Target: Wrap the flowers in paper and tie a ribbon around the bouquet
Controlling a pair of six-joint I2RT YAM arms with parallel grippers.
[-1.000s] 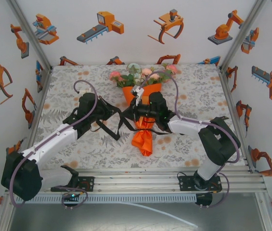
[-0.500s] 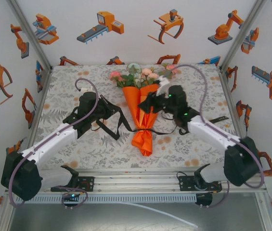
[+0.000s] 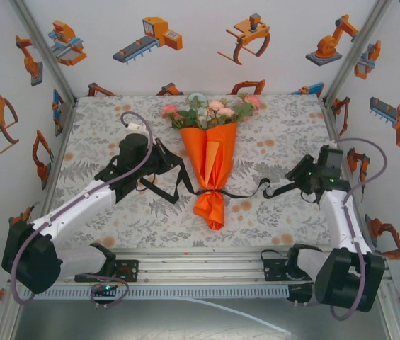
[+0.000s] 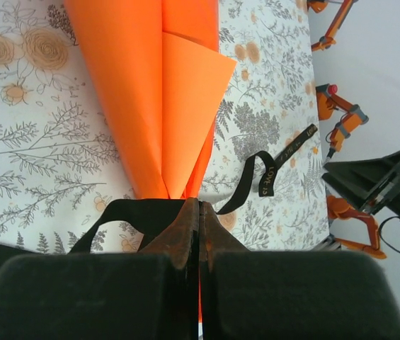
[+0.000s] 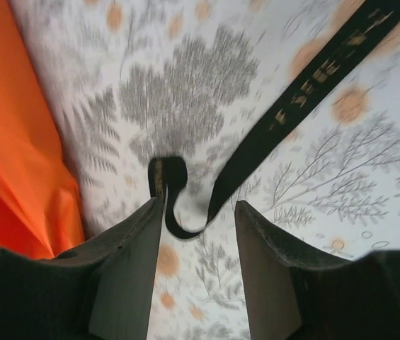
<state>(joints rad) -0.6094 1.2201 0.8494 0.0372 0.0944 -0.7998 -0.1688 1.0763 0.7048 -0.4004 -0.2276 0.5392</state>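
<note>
round bouquet (image 3: 212,159), seemingly, black ribbon (image 5: 313,74)

There are two grippers, one left gripper (image 4: 200,230) and one right gripper (image 5: 198,212), each with two fingers. Between them lies one bouquet (image 3: 211,159), made of one sheet of orange paper (image 4: 150,92) rolled into one cone just ahead of the left gripper. Among the flowers (image 3: 207,110), beyond both grippers, four pink heads and one pale one can be counted; any others are too small to tell. One black ribbon (image 5: 306,92) runs from the left gripper to the table below the open right gripper. One printed tablecloth (image 3: 284,134) lies under both.
</note>
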